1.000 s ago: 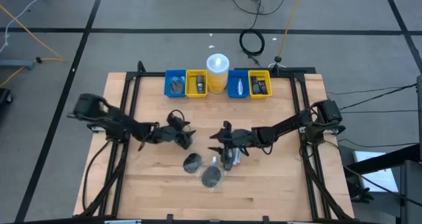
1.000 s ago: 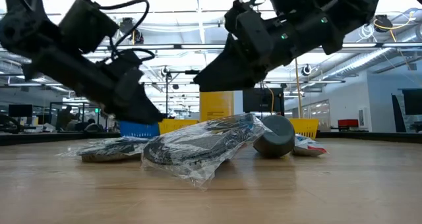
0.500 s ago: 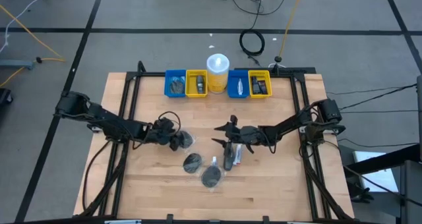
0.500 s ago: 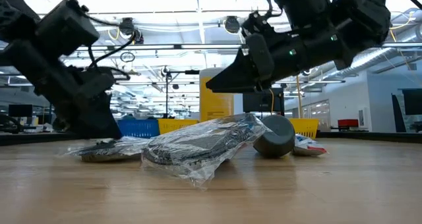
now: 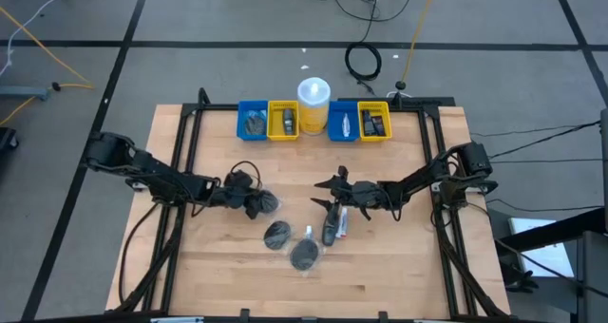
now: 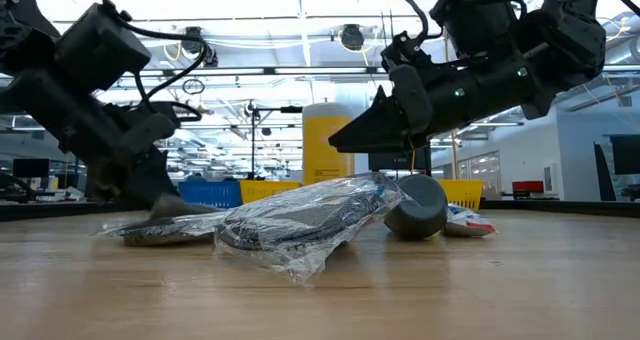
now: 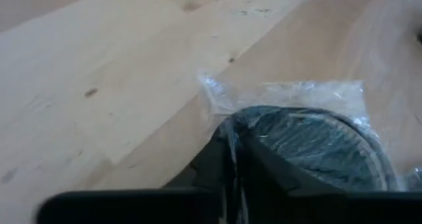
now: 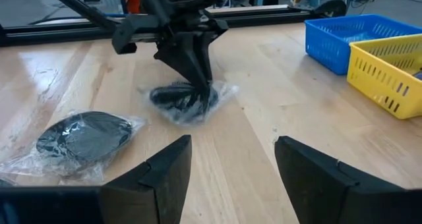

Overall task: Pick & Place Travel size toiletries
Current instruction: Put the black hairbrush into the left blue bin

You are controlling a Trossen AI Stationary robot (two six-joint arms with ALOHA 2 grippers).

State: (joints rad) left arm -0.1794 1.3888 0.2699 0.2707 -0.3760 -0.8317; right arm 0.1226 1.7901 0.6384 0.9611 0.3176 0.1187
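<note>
High view: the left gripper (image 5: pixel 255 201) is set down at the left of the table's middle, on a wrapped disc (image 5: pixel 267 202). Two more wrapped discs (image 5: pixel 277 234) (image 5: pixel 305 255) lie nearer the front edge, with a small dark bottle (image 5: pixel 329 230) and a white-silver tube (image 5: pixel 342 224) just beside them. The right gripper (image 5: pixel 329 193) is held over the middle, behind the bottle. A wide band of bare table (image 5: pixel 399 266) is left along the front edge and in both front corners. The blue bins (image 5: pixel 252 121) and yellow bins (image 5: pixel 374 121) and a tall yellow cup (image 5: pixel 313 100) are lined up at the far edge, well apart from both grippers.

Low view: the left gripper (image 6: pixel 165 205) is seen touching down on the flat disc at the left; the right gripper (image 6: pixel 345 135) hangs clear above the crinkled wrap in the centre.

Left wrist view: the fingers (image 7: pixel 217 155) are seen pinched together on the clear wrap at the disc's (image 7: pixel 310 141) edge.

Right wrist view: the two fingers (image 8: pixel 165 168) are spread wide with nothing between them, and open wood lies ahead of them up to the gripped disc (image 8: pixel 181 95).
</note>
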